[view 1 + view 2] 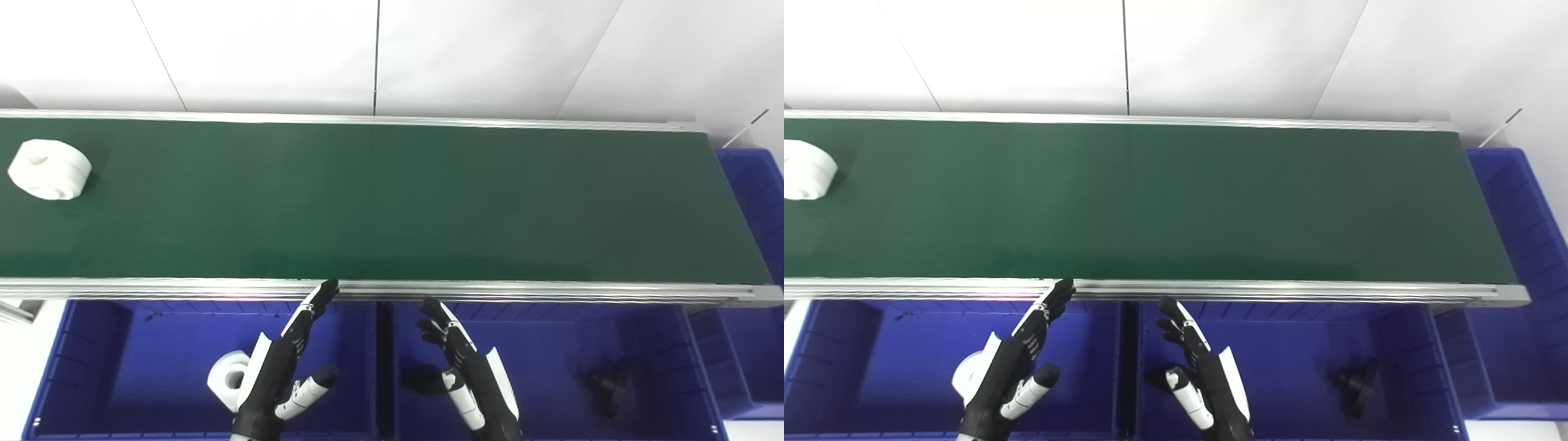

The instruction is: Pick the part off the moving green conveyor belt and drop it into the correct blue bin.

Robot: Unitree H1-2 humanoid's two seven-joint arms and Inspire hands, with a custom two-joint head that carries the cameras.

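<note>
A white round part (50,169) lies on the green conveyor belt (392,202) at its far left end; the right eye view (805,176) cuts it off at the edge. My left hand (283,366) is open and empty, held over the left blue bin (92,367) just below the belt's near rail. My right hand (465,372) is open and empty over the middle blue bin (551,343). Both hands are far from the part.
A white ring-shaped part (225,380) lies in the left bin beside my left hand. Black parts (606,383) lie in the middle bin, one (422,378) by my right hand. Another blue bin (756,202) stands at the belt's right end.
</note>
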